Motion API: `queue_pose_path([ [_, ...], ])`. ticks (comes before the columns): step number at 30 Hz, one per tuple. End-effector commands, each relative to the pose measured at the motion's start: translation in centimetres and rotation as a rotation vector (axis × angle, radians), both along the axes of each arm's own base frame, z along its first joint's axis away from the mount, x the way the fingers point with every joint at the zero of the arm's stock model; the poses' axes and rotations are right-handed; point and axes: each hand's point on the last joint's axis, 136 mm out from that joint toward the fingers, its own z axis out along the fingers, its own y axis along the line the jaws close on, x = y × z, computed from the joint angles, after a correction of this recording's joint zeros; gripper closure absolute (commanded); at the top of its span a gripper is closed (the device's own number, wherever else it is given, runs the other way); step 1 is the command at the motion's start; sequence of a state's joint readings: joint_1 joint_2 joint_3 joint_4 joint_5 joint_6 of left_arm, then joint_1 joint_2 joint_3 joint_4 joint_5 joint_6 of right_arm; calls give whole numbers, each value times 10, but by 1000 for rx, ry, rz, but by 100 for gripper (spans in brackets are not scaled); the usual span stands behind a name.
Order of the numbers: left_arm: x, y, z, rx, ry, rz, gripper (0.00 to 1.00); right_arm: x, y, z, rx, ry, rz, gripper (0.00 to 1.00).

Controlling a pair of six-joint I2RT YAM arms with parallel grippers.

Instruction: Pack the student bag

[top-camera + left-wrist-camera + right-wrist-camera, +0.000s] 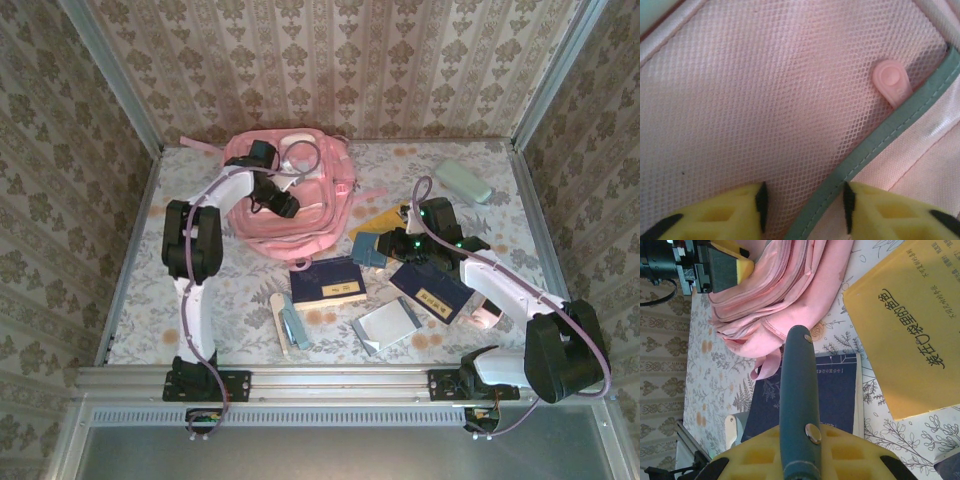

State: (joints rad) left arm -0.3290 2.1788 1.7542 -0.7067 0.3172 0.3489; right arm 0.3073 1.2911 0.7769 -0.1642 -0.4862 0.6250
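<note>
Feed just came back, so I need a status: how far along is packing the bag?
Done: nothing visibly packed yet. In hand: the right gripper is shut on a slim teal case near the bag; the left gripper is open at the bag's mesh pocket, green trim between its fingers. Left: two navy books, a yellow book, a grey notebook and a mint case lie on the table.

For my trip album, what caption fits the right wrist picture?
Right gripper clamps a teal pouch over a dark blue book, yellow book and pink backpack nearby.
</note>
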Motion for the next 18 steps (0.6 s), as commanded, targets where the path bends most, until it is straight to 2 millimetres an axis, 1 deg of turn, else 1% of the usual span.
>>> queue_pose_path([
  [1, -25, 2, -23, 130, 50, -65, 67, -1, 3, 8, 32, -19, 13, 97],
  [2, -24, 1, -27, 154, 43, -65, 71, -1, 3, 8, 31, -19, 13, 98],
  [4, -24, -2, -32, 180, 41, -67, 84, -1, 3, 7, 30, -18, 12, 98],
  [6, -22, -9, -30, 159, 42, -55, 97, 0, 2, 5, 25, -16, 9, 99],
  [7, -20, -12, -25, 134, 41, -40, 100, 0, 2, 5, 24, -14, 7, 99],
  [9, -15, -19, -11, 77, 29, -4, 100, 2, 1, 4, 20, -12, 1, 99],
  [12, -7, -36, 7, -43, 25, 55, 100, 7, -1, 0, 11, 0, -25, 100],
  [17, 3, -78, 33, -315, 96, 136, 100, 20, -6, -3, -16, 12, -84, 100],
  [18, 7, -86, 42, -369, 106, 150, 100, 22, -8, -3, -29, 7, -98, 100],
])
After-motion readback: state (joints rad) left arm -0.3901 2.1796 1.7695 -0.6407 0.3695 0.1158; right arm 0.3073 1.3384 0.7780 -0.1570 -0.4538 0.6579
